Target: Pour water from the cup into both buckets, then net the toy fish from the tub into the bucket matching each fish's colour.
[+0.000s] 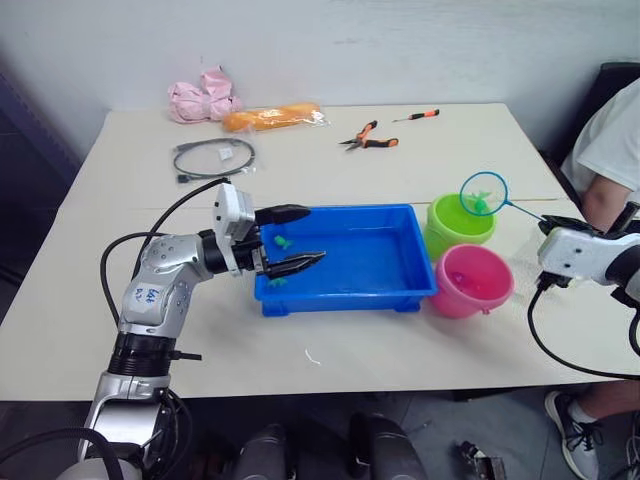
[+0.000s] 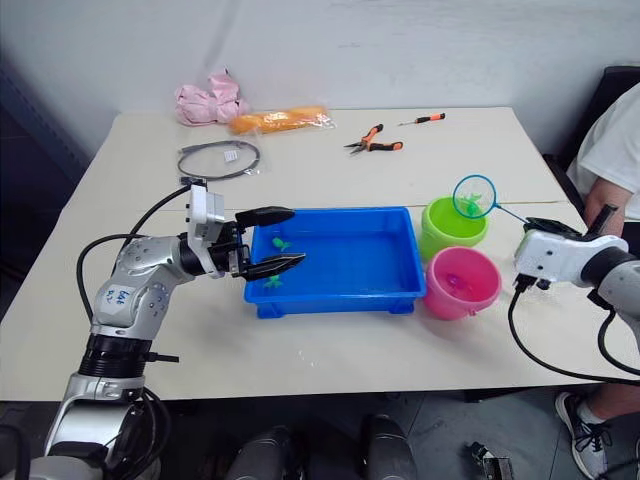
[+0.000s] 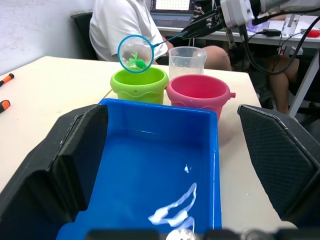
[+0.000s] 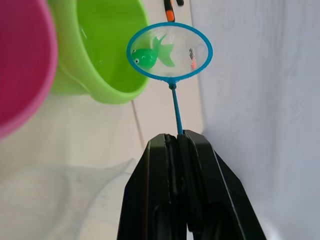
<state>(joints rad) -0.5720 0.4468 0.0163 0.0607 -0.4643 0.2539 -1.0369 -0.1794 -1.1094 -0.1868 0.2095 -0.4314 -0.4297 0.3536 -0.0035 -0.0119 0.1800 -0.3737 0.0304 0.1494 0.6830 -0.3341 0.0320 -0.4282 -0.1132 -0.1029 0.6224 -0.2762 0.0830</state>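
Note:
The blue tub (image 1: 345, 298) sits mid-table, with two green toy fish (image 1: 283, 241) near its left end. My left gripper (image 1: 315, 234) is open there, both fingers well above the tub. The lime green bucket (image 1: 458, 222) and the pink bucket (image 1: 470, 282) stand just right of the tub. My right gripper (image 4: 177, 137) is shut on the handle of the net (image 4: 170, 51). The net hangs above the green bucket's far edge with a green fish (image 4: 147, 56) in it. The clear cup (image 3: 186, 61) stands right of the buckets.
At the back of the table lie orange-handled pliers (image 1: 368, 137), a screwdriver (image 1: 418, 116), a coiled cable (image 1: 213, 158), a pink bag (image 1: 203, 100) and an orange packet (image 1: 272, 118). A person in a white shirt (image 1: 610, 150) sits at the right side.

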